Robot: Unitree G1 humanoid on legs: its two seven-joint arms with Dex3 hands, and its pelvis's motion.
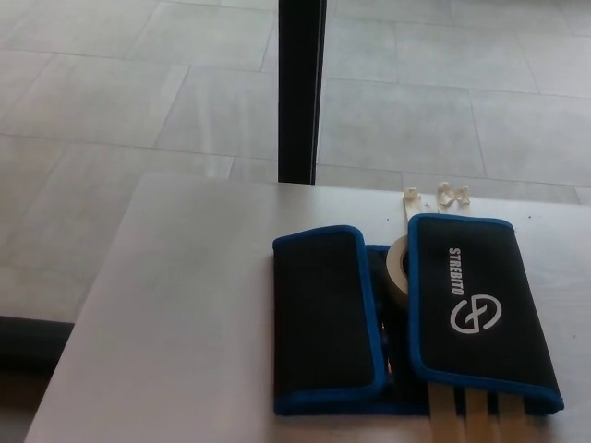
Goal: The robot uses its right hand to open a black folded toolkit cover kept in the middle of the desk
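Observation:
A black toolkit cover with blue trim lies on the white desk (185, 305), right of the middle. Its left flap (323, 318) is folded inward. Its right flap (476, 300), printed with a white logo, is folded over too. In the gap between the flaps a roll of pale tape (397, 268) shows. Neither of my hands is in the picture.
A black vertical post (300, 92) stands behind the desk's far edge. Small white clips (439, 194) lie on the desk just beyond the cover. Pale strips (466, 420) stick out from under the cover at the bottom. Grey tiled floor lies beyond the desk.

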